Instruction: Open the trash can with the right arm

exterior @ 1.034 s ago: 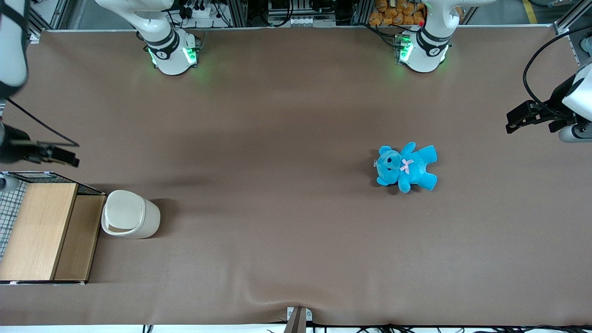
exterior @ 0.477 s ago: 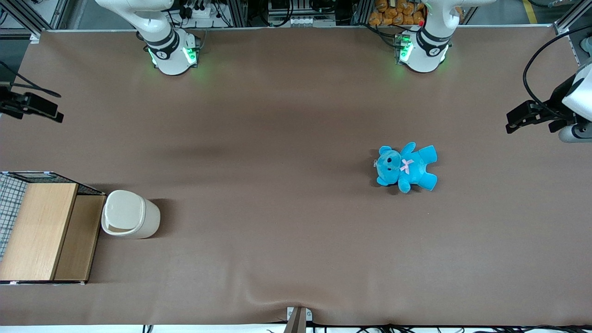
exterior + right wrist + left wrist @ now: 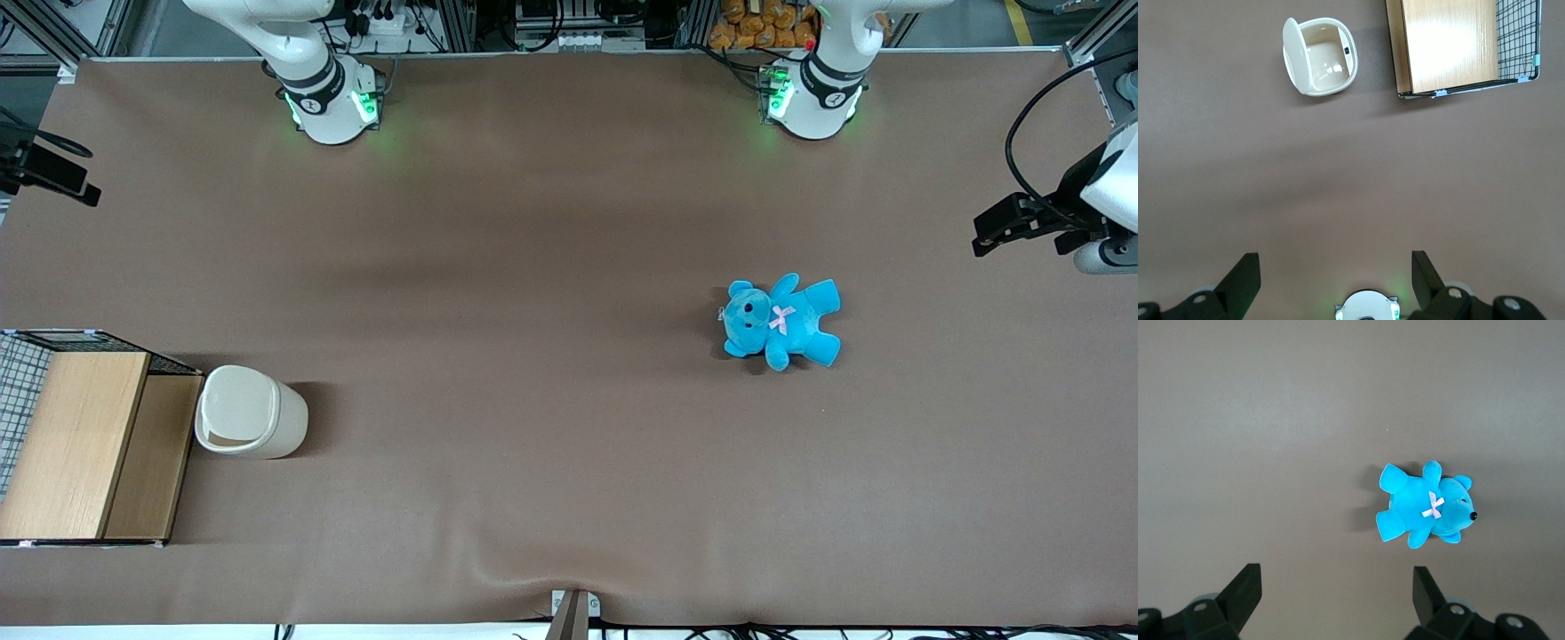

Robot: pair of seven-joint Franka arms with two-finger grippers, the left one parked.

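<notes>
Trash can [image 3: 250, 413] sits at the working arm's end of the table [image 3: 569, 222], nearer the front-camera edge than the arm-base edge. It's just beside the wooden box [image 3: 84, 444]; a thin gap shows between them from the wrist camera. Lid is flipped up and standing on edge, and the interior is visible in the right wrist view [image 3: 1321, 57].

Gripper [image 3: 53, 173] is high over the working arm's end edge, well apart from the can and closer to the arm-base edge. 2 fingers [image 3: 1241, 280] are spread wide with nothing between them.

Box [image 3: 1465, 47] has wire mesh on its outer side, set in from the table's end edge.

Blue teddy bear [image 3: 782, 322] lies mid-table toward the parked arm's end. There's a wide bare tabletop between bear and can. Cloth has a ripple at the middle of the front edge [image 3: 533, 573].
</notes>
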